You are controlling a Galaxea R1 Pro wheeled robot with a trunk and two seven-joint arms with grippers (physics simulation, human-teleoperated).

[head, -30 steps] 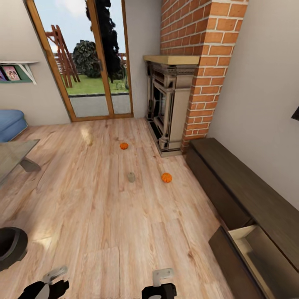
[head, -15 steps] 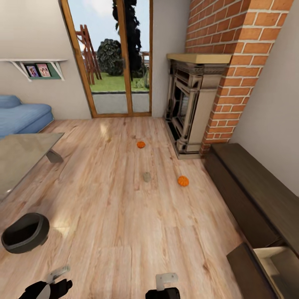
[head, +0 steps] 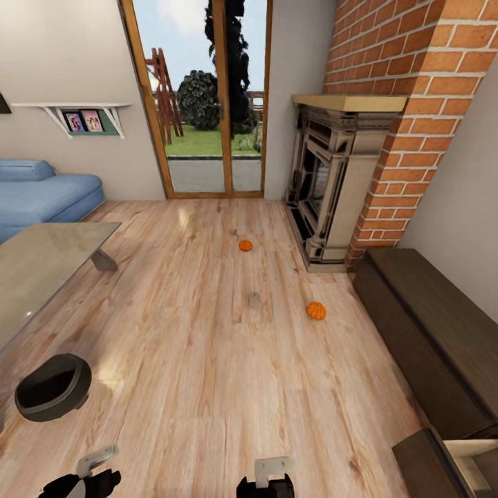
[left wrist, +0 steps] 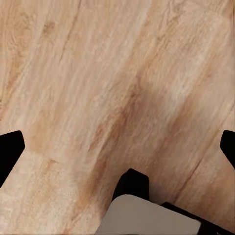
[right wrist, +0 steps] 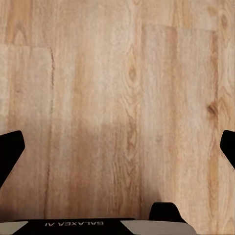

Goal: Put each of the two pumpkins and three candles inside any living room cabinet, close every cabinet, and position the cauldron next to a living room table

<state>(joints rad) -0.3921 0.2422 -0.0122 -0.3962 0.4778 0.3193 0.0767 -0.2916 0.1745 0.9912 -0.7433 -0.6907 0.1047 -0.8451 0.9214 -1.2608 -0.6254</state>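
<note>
Two orange pumpkins lie on the wood floor ahead, one far point(head: 245, 245) and one nearer the cabinet point(head: 316, 310). A grey-beige candle point(head: 254, 299) stands between them. The dark cauldron point(head: 53, 387) sits on the floor at the left, close to the glass table point(head: 41, 270). Along the right wall runs the dark brown cabinet point(head: 429, 332), with one drawer point(head: 449, 456) pulled open at the lower right. My left gripper point(head: 83, 477) point(left wrist: 117, 149) and right gripper point(head: 266, 481) point(right wrist: 117, 149) hang low over bare floor, both open and holding nothing.
A brick fireplace point(head: 332, 187) stands past the cabinet's far end. A glass door point(head: 207, 104) is at the back. A blue sofa point(head: 41, 194) sits behind the table, and a wall shelf point(head: 83, 114) hangs above it. Open floor lies between me and the pumpkins.
The camera has turned left, so the whole picture shifted right. The cauldron, table and sofa show more; the open drawer has slid toward the picture's corner. Nothing on the floor has moved.
</note>
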